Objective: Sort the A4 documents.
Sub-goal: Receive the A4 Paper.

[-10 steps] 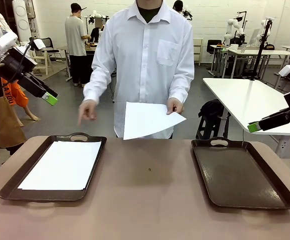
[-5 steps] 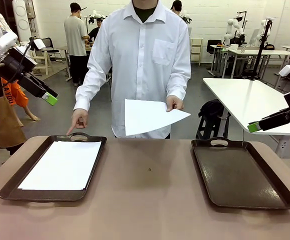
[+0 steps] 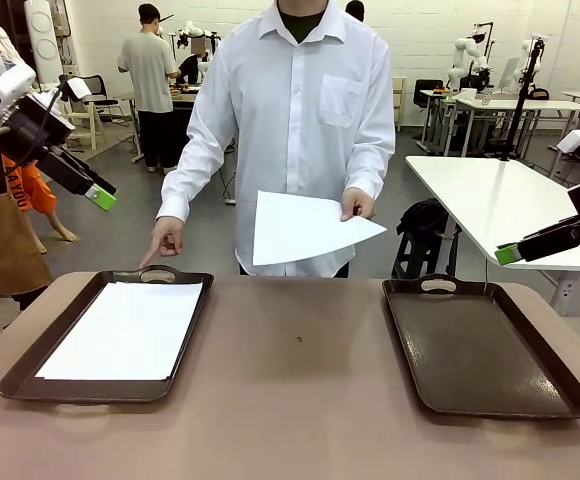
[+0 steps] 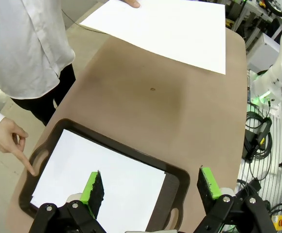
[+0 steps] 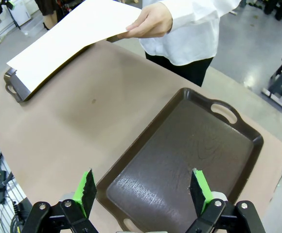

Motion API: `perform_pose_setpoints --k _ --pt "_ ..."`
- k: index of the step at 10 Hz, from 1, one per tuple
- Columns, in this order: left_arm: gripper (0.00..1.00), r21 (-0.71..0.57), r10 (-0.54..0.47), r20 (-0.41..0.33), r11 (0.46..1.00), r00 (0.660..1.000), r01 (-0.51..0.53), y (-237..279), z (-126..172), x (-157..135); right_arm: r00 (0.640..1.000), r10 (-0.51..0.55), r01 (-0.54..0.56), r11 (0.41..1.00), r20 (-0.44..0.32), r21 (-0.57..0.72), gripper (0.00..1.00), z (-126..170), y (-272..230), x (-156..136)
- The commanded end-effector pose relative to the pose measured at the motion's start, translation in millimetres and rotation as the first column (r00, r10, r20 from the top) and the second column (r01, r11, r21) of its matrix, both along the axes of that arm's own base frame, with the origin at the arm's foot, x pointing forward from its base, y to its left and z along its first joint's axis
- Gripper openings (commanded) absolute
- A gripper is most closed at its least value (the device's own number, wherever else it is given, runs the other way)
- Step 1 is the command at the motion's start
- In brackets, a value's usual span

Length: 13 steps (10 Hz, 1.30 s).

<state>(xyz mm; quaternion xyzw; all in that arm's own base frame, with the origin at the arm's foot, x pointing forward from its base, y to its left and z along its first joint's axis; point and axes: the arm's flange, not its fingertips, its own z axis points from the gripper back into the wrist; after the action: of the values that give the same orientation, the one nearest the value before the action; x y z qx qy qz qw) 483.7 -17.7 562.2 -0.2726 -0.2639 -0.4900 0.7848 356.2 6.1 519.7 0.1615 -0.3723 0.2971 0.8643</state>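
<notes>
Left hand [image 4: 149, 187] wide open, empty, right hand [image 5: 143, 189] likewise

1. One bit of print to call: black capital letters run down an orange garment [image 3: 25, 188] at the far left of the front view, and they look like "AYOU", the top cut off by the arm in front.
2. The held sheet [image 3: 305, 228] is blank white on the side facing us.
3. The sheet in the left tray [image 3: 125, 330] is blank too, no print.
4. Both trays and the worktop [image 3: 300, 400] carry no label or number.
</notes>
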Motion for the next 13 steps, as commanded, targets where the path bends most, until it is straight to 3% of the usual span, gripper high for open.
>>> perform_pose_setpoints --k 1,4,5,8,11,13 --pt "1.0 -0.128 0.055 -0.139 0.989 0.989 -0.073 -16.5 -24.8 26.4 1.0 0.002 -0.002 1.0 -0.002 0.001 1.0 -0.7 0.3 0.2" --pt "1.0 -0.301 0.092 -0.334 0.933 0.938 -0.198 -47.7 -44.7 61.6 1.0 0.002 -0.002 1.0 -0.002 0.001 1.0 -0.7 0.3 0.2" --pt "1.0 -0.302 0.119 -0.407 0.918 0.906 -0.257 -59.3 -52.9 71.3 1.0 0.002 -0.002 1.0 -0.002 0.001 1.0 -0.7 0.3 0.2" --pt "1.0 -0.322 0.072 -0.624 0.884 0.778 -0.34 -101.5 -99.0 97.4 1.0 0.002 -0.002 1.0 -0.002 0.001 1.0 -0.7 0.3 0.2" --pt "1.0 -0.307 0.096 -0.691 0.858 0.716 -0.411 -128.3 -119.3 116.3 1.0 0.002 -0.002 1.0 -0.002 0.001 1.0 -0.7 0.3 0.2" --pt "1.0 -0.323 0.1 -0.691 0.843 0.716 -0.429 -137.6 -118.1 123.6 1.0 0.002 -0.002 1.0 -0.002 0.001 1.0 -0.7 0.3 0.2"
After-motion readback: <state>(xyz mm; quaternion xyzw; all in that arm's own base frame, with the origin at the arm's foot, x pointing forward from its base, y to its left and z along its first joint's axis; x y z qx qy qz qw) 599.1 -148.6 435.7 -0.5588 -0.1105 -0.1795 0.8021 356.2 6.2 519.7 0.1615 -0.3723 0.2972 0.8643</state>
